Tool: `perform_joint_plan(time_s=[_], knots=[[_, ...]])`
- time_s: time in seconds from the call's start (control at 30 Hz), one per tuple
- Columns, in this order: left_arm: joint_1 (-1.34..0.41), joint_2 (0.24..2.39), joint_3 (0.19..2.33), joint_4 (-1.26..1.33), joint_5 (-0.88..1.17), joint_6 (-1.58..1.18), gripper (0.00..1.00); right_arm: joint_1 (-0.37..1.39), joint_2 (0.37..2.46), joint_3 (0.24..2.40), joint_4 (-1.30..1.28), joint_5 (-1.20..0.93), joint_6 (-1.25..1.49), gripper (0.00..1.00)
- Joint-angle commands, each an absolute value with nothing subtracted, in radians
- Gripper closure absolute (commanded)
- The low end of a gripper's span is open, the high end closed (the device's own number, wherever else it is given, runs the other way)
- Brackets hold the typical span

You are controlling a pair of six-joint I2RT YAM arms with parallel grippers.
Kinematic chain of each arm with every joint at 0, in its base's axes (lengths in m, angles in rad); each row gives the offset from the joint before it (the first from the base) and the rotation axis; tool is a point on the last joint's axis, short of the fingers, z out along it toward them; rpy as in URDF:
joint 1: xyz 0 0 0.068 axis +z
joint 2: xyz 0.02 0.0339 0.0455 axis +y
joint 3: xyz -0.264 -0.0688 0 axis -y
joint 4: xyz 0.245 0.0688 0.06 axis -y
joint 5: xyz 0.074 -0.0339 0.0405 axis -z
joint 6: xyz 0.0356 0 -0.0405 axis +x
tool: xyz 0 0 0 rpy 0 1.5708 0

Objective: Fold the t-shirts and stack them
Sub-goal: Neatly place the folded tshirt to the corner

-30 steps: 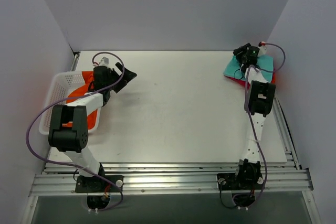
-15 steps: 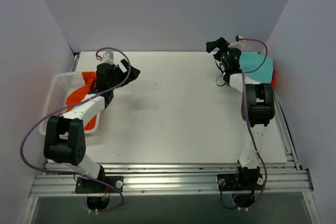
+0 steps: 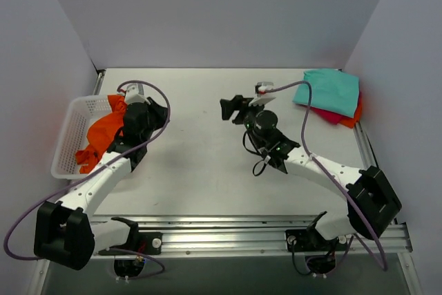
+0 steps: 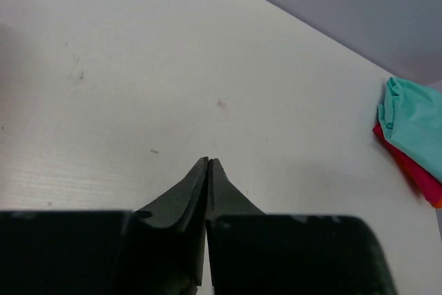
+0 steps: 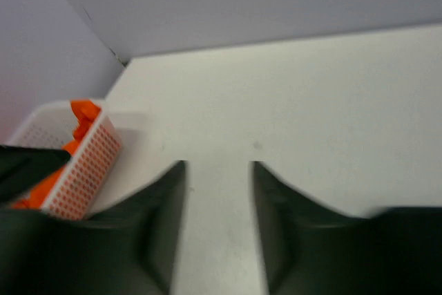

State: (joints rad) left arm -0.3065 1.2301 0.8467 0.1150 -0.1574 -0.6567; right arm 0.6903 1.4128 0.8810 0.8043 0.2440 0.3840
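A white counter (image 3: pixel 207 177) inside a pale enclosure is seen from above, with two robot arms reaching over it. In the far right corner a folded teal t-shirt (image 3: pixel 330 90) is laid on a magenta t-shirt (image 3: pixel 335 116), and an orange edge (image 3: pixel 358 110) shows beneath them. This stack appears to be set aside there so that the middle of the counter is kept free for folding.

At the left a white mesh basket (image 3: pixel 63 144) is placed. A crumpled orange t-shirt (image 3: pixel 102 136) is draped over its rim and is not yet folded.

The left gripper (image 3: pixel 160 110) is held just beside the basket, over the counter. In its wrist view its fingers are pressed together and no cloth is seen between them. The right gripper (image 3: pixel 231 107) is held over the middle of the counter and pointed toward the basket, with its fingers spread apart and nothing between them. It is judged that the orange t-shirt is to be fetched next.
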Motion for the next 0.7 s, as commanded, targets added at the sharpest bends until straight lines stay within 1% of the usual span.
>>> perform_joint_plan(time_s=[0.0,0.03,0.07,0.1,0.13,0.17,0.2,0.23,0.27,0.3,0.33,0.37,0.4,0.43,0.47,0.5,0.53,0.57,0.6,0.63,0.67], knots=[[-0.400,1.112,0.781,0.045,-0.367,-0.653,0.97,0.719,1.335,0.651,0.819,0.398,0.438,0.85],[-0.425,1.094,0.770,0.029,-0.417,-0.653,0.98,0.735,1.312,0.614,0.842,0.391,0.468,1.00],[-0.449,1.072,0.759,0.023,-0.461,-0.649,0.98,0.755,1.301,0.583,0.850,0.400,0.509,1.00],[-0.483,1.037,0.752,0.002,-0.515,-0.644,0.84,0.808,1.292,0.546,0.847,0.420,0.511,1.00],[-0.498,1.020,0.733,-0.038,-0.534,-0.643,0.52,0.840,1.272,0.542,0.795,0.448,0.512,1.00],[-0.512,0.988,0.717,-0.041,-0.555,-0.638,0.22,0.873,1.263,0.549,0.746,0.490,0.529,0.71],[-0.543,0.971,0.700,-0.070,-0.578,-0.650,0.24,0.946,1.256,0.555,0.703,0.571,0.531,0.44],[-0.563,0.951,0.658,-0.083,-0.656,-0.666,0.64,0.990,1.241,0.561,0.648,0.621,0.531,0.24],[-0.583,0.909,0.638,-0.095,-0.702,-0.708,0.93,1.041,1.235,0.560,0.634,0.676,0.528,0.17],[-0.618,0.885,0.617,-0.130,-0.748,-0.731,0.97,1.143,1.232,0.555,0.624,0.739,0.511,0.17],[-0.629,0.865,0.595,-0.135,-0.828,-0.735,0.97,1.191,1.233,0.551,0.611,0.868,0.502,0.16],[-0.637,0.847,0.556,-0.135,-0.869,-0.735,0.89,1.233,1.242,0.551,0.601,0.946,0.506,0.15],[-0.638,0.825,0.542,-0.144,-0.911,-0.730,0.78,1.270,1.253,0.552,0.591,1.013,0.534,0.15],[-0.635,0.822,0.534,-0.156,-0.992,-0.723,0.64,1.316,1.288,0.551,0.592,1.087,0.544,0.14],[-0.637,0.824,0.528,-0.167,-1.038,-0.695,0.60,1.327,1.311,0.548,0.601,1.098,0.554,0.13],[-0.637,0.830,0.511,-0.097,-1.092,-0.661,0.55,1.334,1.336,0.542,0.664,1.095,0.523,0.13],[-0.634,0.839,0.491,-0.034,-1.136,-0.541,0.50,1.348,1.392,0.532,0.723,1.045,0.478,0.13],[-0.634,0.865,0.447,0.167,-1.196,-0.428,0.49,1.357,1.423,0.514,0.765,1.031,0.453,0.13],[-0.632,0.879,0.440,0.217,-1.201,-0.347,0.45,1.365,1.452,0.518,0.782,1.026,0.449,0.13],[-0.621,0.891,0.443,0.245,-1.210,-0.268,0.40,1.370,1.494,0.532,0.741,1.014,0.495,0.13],[-0.608,0.919,0.448,0.285,-1.210,-0.246,0.32,1.371,1.509,0.566,0.708,0.962,0.523,0.12]])
